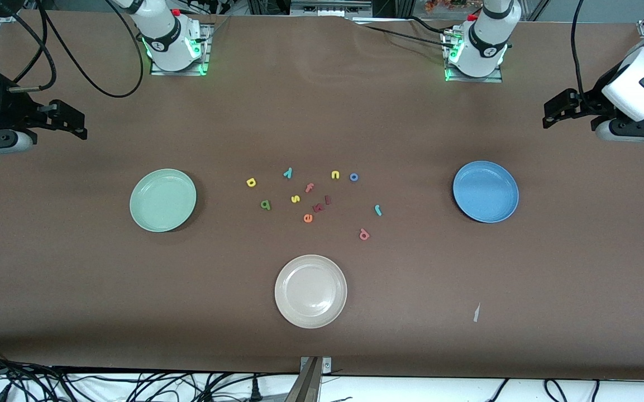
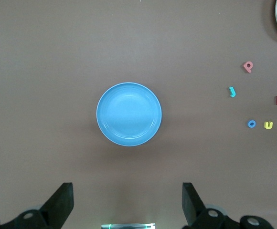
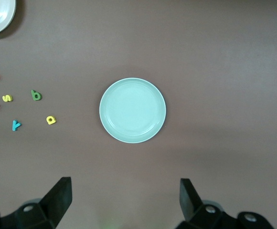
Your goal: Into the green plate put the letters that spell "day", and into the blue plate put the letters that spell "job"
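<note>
- Front view: the green plate [image 1: 163, 200] lies toward the right arm's end of the table and the blue plate [image 1: 486, 191] toward the left arm's end. Judged purpose: each target sits where its own arm reaches it easily. Both plates are empty.
- Front view: the letters lie scattered flat between the two plates. The yellow "d" [image 1: 251, 182], dark green "a" [image 1: 266, 205] and teal "y" [image 1: 287, 173] sit on the green plate's side of the cluster. The blue "o" [image 1: 354, 177], teal "j" [image 1: 378, 210] and salmon "b" [image 1: 364, 234] sit on the blue plate's side.
- Front view: the "y" has its long axis tilted. The "j" has its long axis running roughly nearer-to-farther from the camera. The "o" is a ring with no long axis.
- Front view: the cream plate [image 1: 310, 291] lies nearer the camera than the cluster. Distractor letters, including the orange "e" [image 1: 308, 218], sit mid-cluster.
- Front view: the right gripper [image 1: 67, 121] and left gripper [image 1: 559, 109] hang high at their own ends of the table, well apart from all letters. Both arms wait.
- Left wrist view: the left gripper [image 2: 128, 206] has its fingers spread wide and holds nothing. It hangs over bare table just beside the blue plate.
- Right wrist view: the right gripper [image 3: 125, 204] likewise stands fully apart and empty, over bare table beside the green plate. No letter is sorted yet.
</note>
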`<action>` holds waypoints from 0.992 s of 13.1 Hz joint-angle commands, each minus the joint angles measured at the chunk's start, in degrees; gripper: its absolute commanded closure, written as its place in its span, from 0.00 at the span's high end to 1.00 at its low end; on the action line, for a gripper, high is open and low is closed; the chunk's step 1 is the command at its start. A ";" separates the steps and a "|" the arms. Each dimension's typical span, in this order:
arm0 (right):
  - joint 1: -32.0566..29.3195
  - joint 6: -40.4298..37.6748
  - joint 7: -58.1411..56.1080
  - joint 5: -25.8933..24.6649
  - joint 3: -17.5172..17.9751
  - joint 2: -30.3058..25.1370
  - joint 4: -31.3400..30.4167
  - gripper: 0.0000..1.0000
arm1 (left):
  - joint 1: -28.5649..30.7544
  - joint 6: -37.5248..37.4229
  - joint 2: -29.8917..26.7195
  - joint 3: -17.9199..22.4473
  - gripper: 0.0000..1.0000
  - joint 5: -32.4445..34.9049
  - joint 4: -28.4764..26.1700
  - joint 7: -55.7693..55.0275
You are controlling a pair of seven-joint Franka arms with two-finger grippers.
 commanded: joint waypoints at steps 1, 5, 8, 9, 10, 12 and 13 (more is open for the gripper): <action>-0.52 -1.00 -0.62 0.65 -0.19 -0.04 0.64 1.00 | 0.13 -1.59 0.32 -0.18 1.00 1.40 1.92 1.04; -0.44 -0.82 -0.09 0.74 -0.10 -0.12 0.64 1.00 | 0.13 -1.59 0.32 -0.18 1.00 1.40 2.01 0.95; -0.44 -0.73 0.17 0.83 -0.10 -0.13 0.64 1.00 | 0.13 -1.85 0.23 -0.27 1.00 1.31 2.01 1.04; -0.44 -0.73 0.26 0.83 -0.10 -0.13 0.64 1.00 | 0.13 -2.46 0.23 -0.27 1.00 1.31 2.01 1.04; -0.44 -0.73 0.00 0.83 -0.10 -0.13 0.64 1.00 | 0.13 -2.64 0.23 -0.27 1.00 1.31 2.01 1.04; -0.52 -0.91 0.35 0.91 -0.10 -0.13 0.64 1.00 | 0.13 -2.64 0.32 -0.18 1.00 1.22 2.01 1.13; -0.44 -0.74 0.44 0.83 -0.10 -0.13 0.64 1.00 | 0.22 -2.64 0.41 -0.18 1.00 1.22 2.01 1.13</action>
